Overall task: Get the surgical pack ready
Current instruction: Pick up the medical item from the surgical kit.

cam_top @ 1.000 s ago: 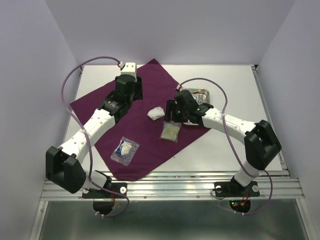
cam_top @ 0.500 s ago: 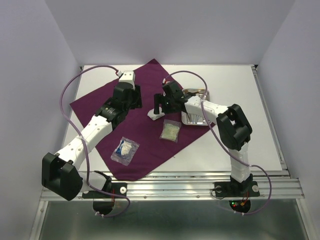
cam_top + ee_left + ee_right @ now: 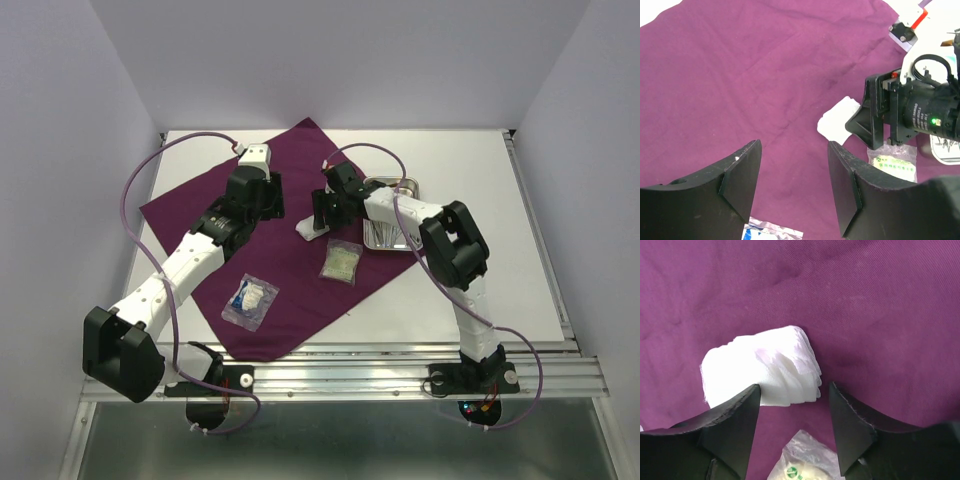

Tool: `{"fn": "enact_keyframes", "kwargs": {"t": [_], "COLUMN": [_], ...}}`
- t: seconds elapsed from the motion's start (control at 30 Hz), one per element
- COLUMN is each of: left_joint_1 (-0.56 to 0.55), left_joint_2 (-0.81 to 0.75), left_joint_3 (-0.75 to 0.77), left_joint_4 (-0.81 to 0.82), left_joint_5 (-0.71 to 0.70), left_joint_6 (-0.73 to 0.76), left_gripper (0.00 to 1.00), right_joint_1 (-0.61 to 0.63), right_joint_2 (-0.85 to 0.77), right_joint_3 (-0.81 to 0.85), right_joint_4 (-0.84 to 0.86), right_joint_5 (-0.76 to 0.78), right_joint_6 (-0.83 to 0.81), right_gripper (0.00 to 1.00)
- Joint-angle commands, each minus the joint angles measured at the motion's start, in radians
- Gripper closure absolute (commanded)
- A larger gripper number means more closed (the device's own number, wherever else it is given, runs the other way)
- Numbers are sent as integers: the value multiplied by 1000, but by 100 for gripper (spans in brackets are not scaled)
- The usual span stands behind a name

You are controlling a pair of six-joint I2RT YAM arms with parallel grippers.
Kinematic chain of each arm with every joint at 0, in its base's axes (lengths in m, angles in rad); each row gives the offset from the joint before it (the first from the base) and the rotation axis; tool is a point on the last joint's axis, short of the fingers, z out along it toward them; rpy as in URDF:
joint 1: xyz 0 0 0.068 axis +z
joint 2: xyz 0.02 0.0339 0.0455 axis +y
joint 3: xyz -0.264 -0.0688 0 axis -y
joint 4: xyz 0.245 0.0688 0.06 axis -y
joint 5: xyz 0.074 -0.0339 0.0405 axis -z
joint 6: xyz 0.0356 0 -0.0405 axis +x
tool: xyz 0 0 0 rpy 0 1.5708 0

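Note:
A dark-purple cloth point(image 3: 290, 270) lies spread as a diamond on the white table. On it, a stack of white gauze pads point(image 3: 308, 229) point(image 3: 760, 367) sits near the middle. My right gripper point(image 3: 320, 214) point(image 3: 794, 390) hangs open just over the gauze's near edge, its left finger overlapping the gauze corner. A clear packet with a green label point(image 3: 341, 262) point(image 3: 805, 460) lies just below it. A second clear packet with blue print point(image 3: 250, 300) lies lower left. The steel tray point(image 3: 385, 238) sits at the cloth's right corner, partly under the right arm. My left gripper point(image 3: 258, 206) point(image 3: 795, 145) hovers open above bare cloth.
The right arm folds sharply, its elbow point(image 3: 455, 245) rising over the table's right half. Purple cables loop above both arms. Bare white table point(image 3: 500, 200) stretches to the right of the tray, with a metal rail along the near edge.
The right gripper swung left from beside the tray and green packet to the gauze, the arm's elbow folding in. Its jaws widened, then narrowed somewhat. The left arm shifted only slightly.

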Motion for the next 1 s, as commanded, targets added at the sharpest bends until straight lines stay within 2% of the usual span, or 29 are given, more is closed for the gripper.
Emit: {"fn": "enact_keyframes", "kwargs": {"t": [0.0, 0.23, 0.5, 0.63, 0.83, 0.93, 0.97], "left_joint_1": [5, 5, 5, 5, 5, 5, 6], "left_joint_2": [-28, -25, -19, -18, -18, -21, -21], "left_joint_3": [-13, -13, -21, -20, -18, -18, -20], "left_joint_4": [31, 34, 32, 34, 31, 28, 26], "left_joint_5": [3, 4, 9, 9, 12, 10, 10], "left_joint_6": [-6, -6, -8, -8, -8, -8, -8], "left_gripper": [34, 34, 34, 34, 34, 34, 34], "right_joint_1": [-25, -25, -25, -25, -25, -25, -25], "right_joint_2": [22, 24, 13, 8, 5, 13, 16], "right_joint_3": [58, 50, 45, 39, 25, 26, 27], "right_joint_4": [7, 17, 29, 44, 55, 53, 52], "right_joint_5": [-51, -66, -55, -78, -77, -57, -55], "right_joint_6": [-19, -19, -15, -9, -2, -1, -1], "right_gripper": [40, 51, 69, 73, 72, 55, 55]}}
